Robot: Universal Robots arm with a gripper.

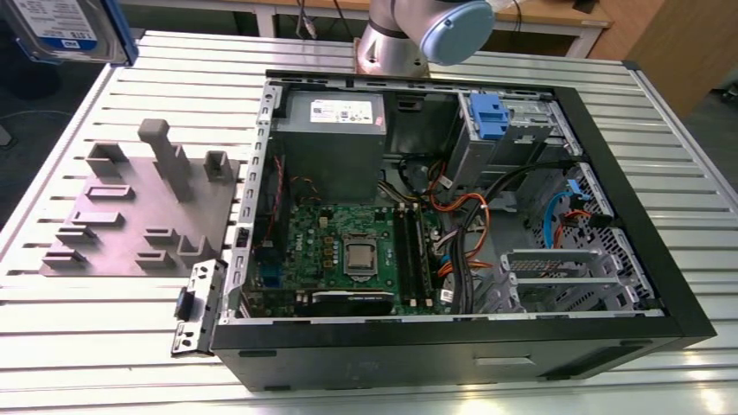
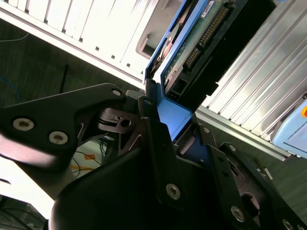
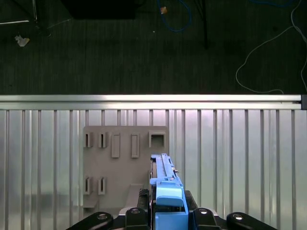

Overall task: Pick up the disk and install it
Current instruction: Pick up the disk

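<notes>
Carrying the disk [image 1: 64,30] was the step in hand, as I judged it. In the exterior view it hung clear of the table [image 1: 104,346], at about ten o'clock from the open computer case [image 1: 461,328] and beyond the grey board [image 1: 116,225]. In the second wrist view the fingers [image 2: 160,153] were clenched on the disk's blue bracket [image 2: 178,117], one on each side. In the first wrist view the disk [image 3: 163,172] stood edge-on over that board.

To do this well, I reckoned the grasp had to stay on the bracket and not on the bare circuit side. The disk should travel high enough to clear the case wall, and its connector edge should stay away from the orange cables [image 1: 461,207], which lay near the middle of the case. A slow, level path seemed safest, since the hold sat at one end of the disk.

As for writing, the disk carried a white-and-blue label [image 1: 58,22], and the power supply [image 1: 332,147], at eleven o'clock inside the case, bore a white sticker [image 1: 340,111]. I could not make out the print on either.
</notes>
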